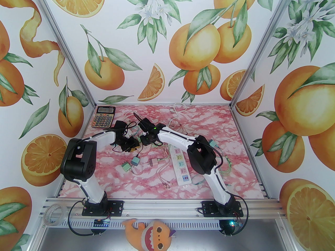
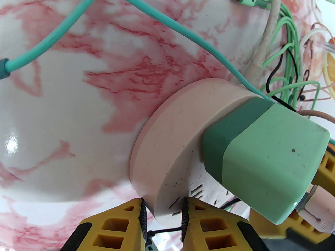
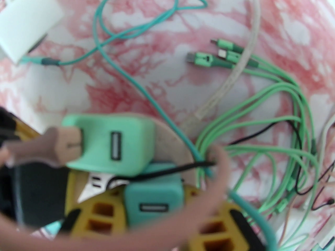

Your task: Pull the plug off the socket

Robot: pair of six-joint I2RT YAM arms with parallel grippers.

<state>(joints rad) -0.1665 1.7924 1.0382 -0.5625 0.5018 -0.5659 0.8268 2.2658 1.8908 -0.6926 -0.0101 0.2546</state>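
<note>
A round pale pink socket (image 2: 170, 145) lies on the pink marbled table, and it shows as a beige disc (image 3: 170, 137) in the right wrist view. My left gripper (image 2: 163, 213) is shut on the socket's near rim, one yellow finger on each side. A mint green plug (image 2: 261, 161) with a pink USB connector stands in the socket. Beside it sits a teal plug (image 3: 153, 203), and my right gripper (image 3: 154, 210) is shut on that one. In the top view, the left gripper (image 1: 130, 145) and right gripper (image 1: 144, 140) meet at the table's middle left.
A white power strip (image 1: 180, 163) lies right of centre, under the right arm. Loose plugs (image 1: 134, 161) and green cables (image 3: 274, 93) are scattered around the socket. A calculator (image 1: 103, 116) sits at the back left. A thick pink-brown cable (image 3: 209, 192) loops close to the right wrist camera.
</note>
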